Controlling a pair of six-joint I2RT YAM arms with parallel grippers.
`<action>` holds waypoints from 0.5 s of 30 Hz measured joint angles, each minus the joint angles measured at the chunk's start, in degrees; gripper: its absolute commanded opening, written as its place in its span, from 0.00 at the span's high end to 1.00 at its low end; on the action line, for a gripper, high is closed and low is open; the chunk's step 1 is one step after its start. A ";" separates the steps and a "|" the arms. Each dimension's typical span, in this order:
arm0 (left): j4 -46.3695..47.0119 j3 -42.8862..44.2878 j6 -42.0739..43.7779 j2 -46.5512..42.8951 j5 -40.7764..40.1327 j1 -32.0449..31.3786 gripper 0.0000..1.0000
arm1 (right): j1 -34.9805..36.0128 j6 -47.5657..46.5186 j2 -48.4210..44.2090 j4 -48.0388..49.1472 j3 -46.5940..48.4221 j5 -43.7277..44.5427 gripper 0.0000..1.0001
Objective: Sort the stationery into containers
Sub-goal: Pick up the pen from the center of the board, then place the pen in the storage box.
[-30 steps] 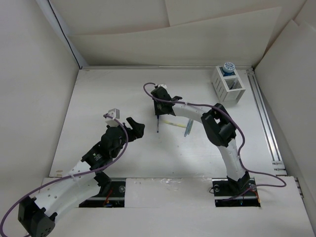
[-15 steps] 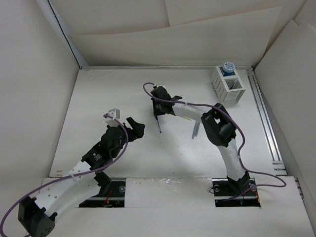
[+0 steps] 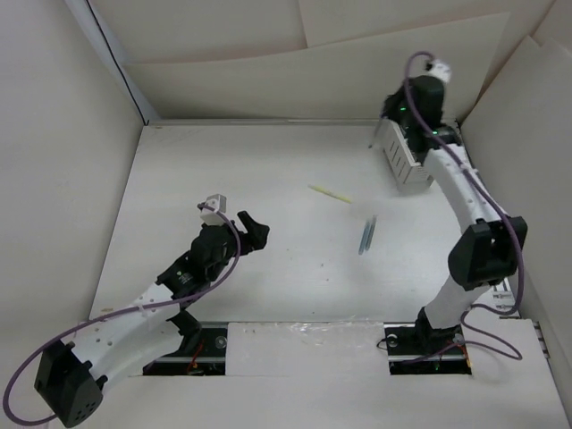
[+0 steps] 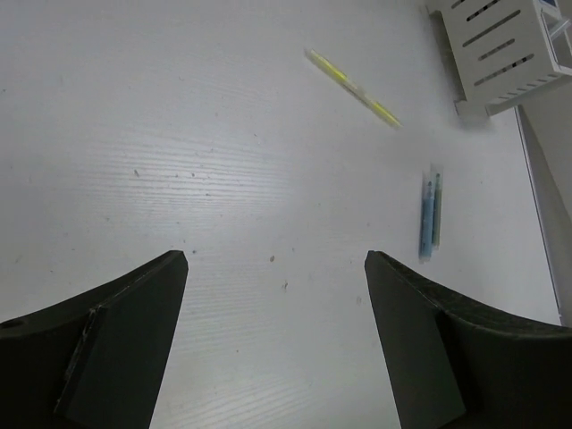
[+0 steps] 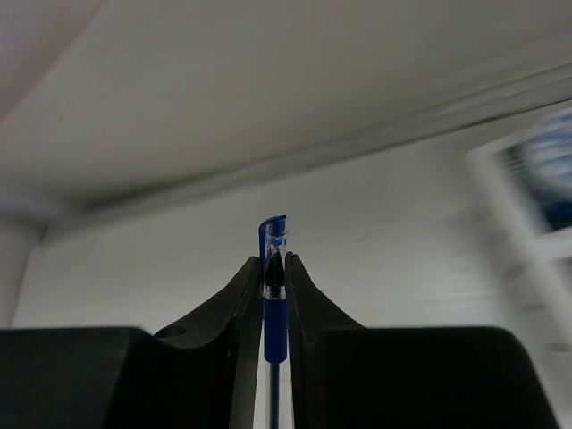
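Note:
My right gripper (image 5: 274, 261) is shut on the dark blue pen (image 5: 273, 304), whose cap end sticks up between the fingers. In the top view that gripper (image 3: 395, 121) hangs raised at the back right, over the white slatted organizer box (image 3: 400, 163). A blurred blue-and-white roll (image 5: 552, 165) shows at the right edge of the right wrist view. A pale-yellow stick (image 3: 330, 194) (image 4: 354, 88) and a light-blue stick (image 3: 367, 234) (image 4: 427, 214) lie on the table. My left gripper (image 3: 255, 231) (image 4: 275, 259) stands open and empty above the bare table, left of both sticks.
The organizer box (image 4: 505, 49) stands against the back right corner, beside a metal rail (image 3: 483, 223) along the right edge. White walls close in the table on the left, back and right.
My right arm has swung from the middle of the table up to the organizer box, carrying the pen. The light-blue stick has shifted slightly. The left arm has barely moved.

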 measured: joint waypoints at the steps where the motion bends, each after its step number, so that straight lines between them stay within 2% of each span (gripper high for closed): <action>1: 0.57 0.00 0.00 0.68 0.26 0.00 0.22 | -3.56 0.00 -1.18 0.55 0.00 2.40 0.97; 4: 2.29 -0.02 0.00 2.99 1.11 0.02 0.22 | -13.14 0.00 -2.60 1.90 -0.02 9.62 0.97; 7: 4.15 -0.02 0.02 5.31 1.99 0.02 0.22 | -18.47 0.07 -1.29 1.97 0.00 14.12 0.97; 15: 8.13 -0.02 0.46 11.56 3.21 0.02 0.22 | -22.05 -0.81 9.99 1.99 2.73 22.36 0.97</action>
